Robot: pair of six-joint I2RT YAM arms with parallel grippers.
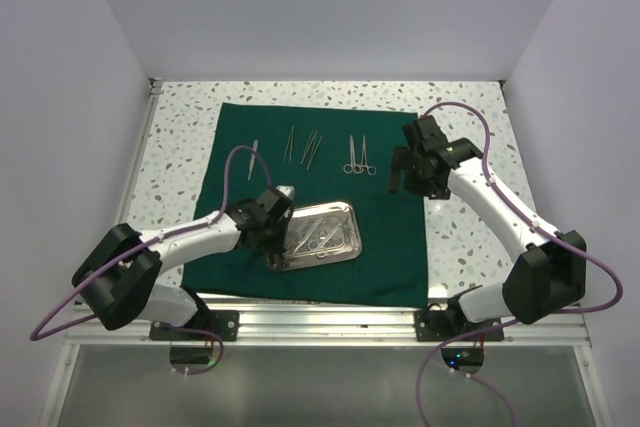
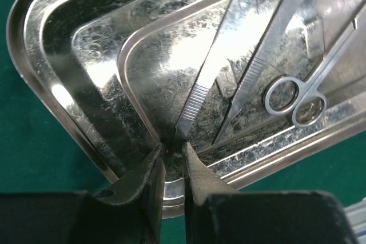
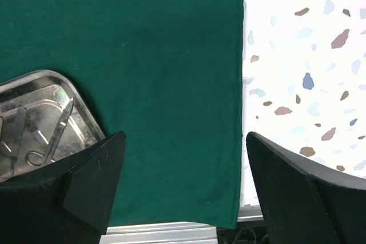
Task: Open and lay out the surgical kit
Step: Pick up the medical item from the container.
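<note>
Left wrist | left pincer (image 2: 173, 148) narrowed at tweezers (image 2: 220, 61) in tray (image 2: 63, 118), grip unclear | scissors (image 2: 311, 83) beside | right pincer (image 3: 184, 136) open over drape (image 3: 160, 55)

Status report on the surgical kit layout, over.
Left gripper closing on tweezers in tray. Right gripper open above cloth's right edge. Several instruments laid on cloth; scissors not yet out. Nothing in the way.

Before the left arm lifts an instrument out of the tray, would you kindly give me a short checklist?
1. Left gripper closed around tweezers tip: cannot tell, a narrow gap shows.
2. Tweezers free of neighbouring forceps: cannot tell, they lie close together.
3. Steel tray flat on green cloth: ok.
4. Bare cloth available for placing: ok.
5. Right gripper open, clear of tray: ok.
</note>
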